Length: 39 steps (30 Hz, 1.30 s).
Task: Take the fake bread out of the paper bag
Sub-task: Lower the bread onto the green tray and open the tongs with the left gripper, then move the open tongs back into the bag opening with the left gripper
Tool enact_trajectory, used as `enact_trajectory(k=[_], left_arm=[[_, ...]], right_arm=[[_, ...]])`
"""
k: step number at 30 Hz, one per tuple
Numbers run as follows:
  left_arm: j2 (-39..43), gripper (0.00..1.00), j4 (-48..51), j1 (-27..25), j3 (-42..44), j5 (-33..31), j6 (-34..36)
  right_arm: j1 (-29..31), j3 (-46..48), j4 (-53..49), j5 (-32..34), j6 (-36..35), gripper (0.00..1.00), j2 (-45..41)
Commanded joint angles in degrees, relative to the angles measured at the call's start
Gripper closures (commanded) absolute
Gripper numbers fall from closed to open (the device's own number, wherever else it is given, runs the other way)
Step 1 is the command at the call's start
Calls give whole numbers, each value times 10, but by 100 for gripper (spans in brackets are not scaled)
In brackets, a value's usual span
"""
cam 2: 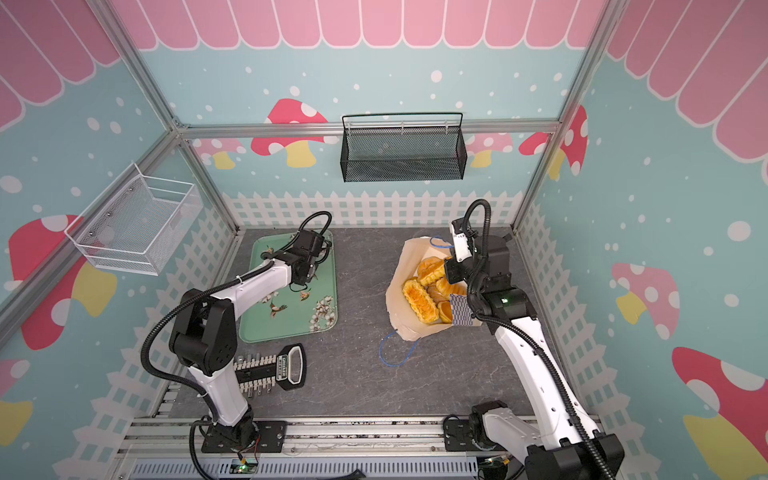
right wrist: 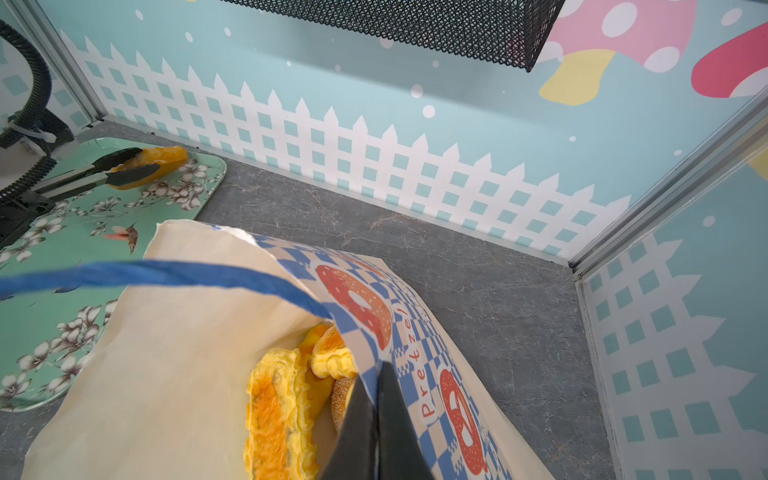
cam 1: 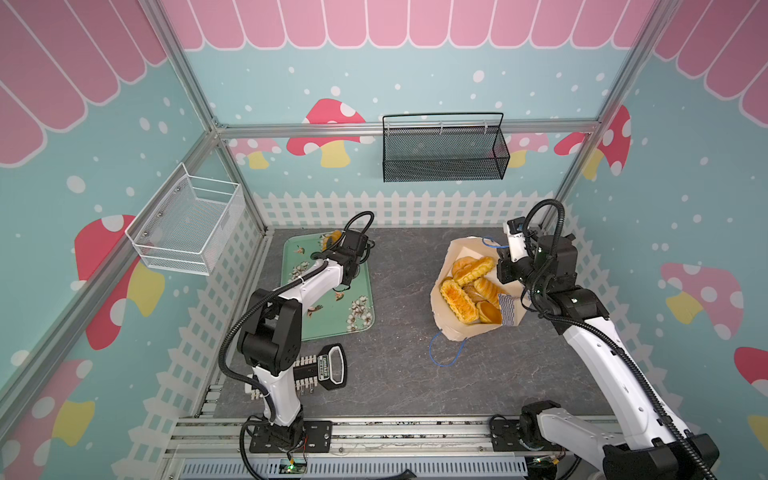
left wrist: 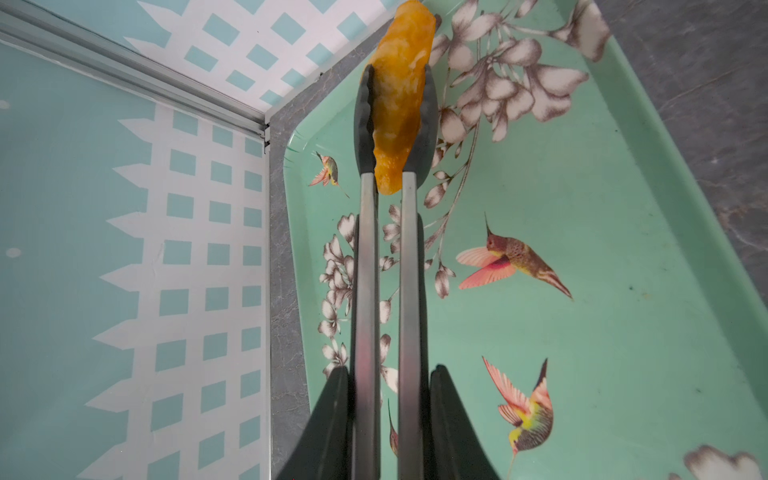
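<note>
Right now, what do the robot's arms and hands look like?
Both arms have white shells with black joints: left arm, right arm. A ribbed black cable runs along each. A small green light glows on the right one. The left hand and right hand have dark, tapered fingers.

Bare tabletop runs open between the green tray and the paper bag; tongs in the left claw occupy the tray's far end; the bag's mouth is crowded with fake bread, its rim pinched by the right claw; a black toothed tool blocks front left.
</note>
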<state>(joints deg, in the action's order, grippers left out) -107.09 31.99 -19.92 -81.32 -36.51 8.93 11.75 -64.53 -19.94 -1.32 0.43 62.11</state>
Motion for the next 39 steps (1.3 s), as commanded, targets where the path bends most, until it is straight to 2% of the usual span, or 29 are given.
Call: enact_trajectory(k=[1, 6, 12, 25, 34, 39], left_arm=[[0, 74, 38, -2, -20, 59, -20], [3, 70, 43, -4, -22, 84, -24], [5, 63, 43, -5, -22, 84, -31], [59, 61, 43, -5, -15, 96, -34], [155, 65, 48, -5, 4, 171, -33], [226, 72, 49, -7, 26, 235, -22]], right_arm=[[2, -5, -11, 5, -7, 100, -10], [2, -10, -16, 0, 0, 100, -10], [2, -18, -18, -5, 6, 100, -10], [2, -27, -23, -12, 13, 100, -14], [2, -31, -19, -33, 14, 100, -14], [2, -37, -13, -53, 12, 100, -10]])
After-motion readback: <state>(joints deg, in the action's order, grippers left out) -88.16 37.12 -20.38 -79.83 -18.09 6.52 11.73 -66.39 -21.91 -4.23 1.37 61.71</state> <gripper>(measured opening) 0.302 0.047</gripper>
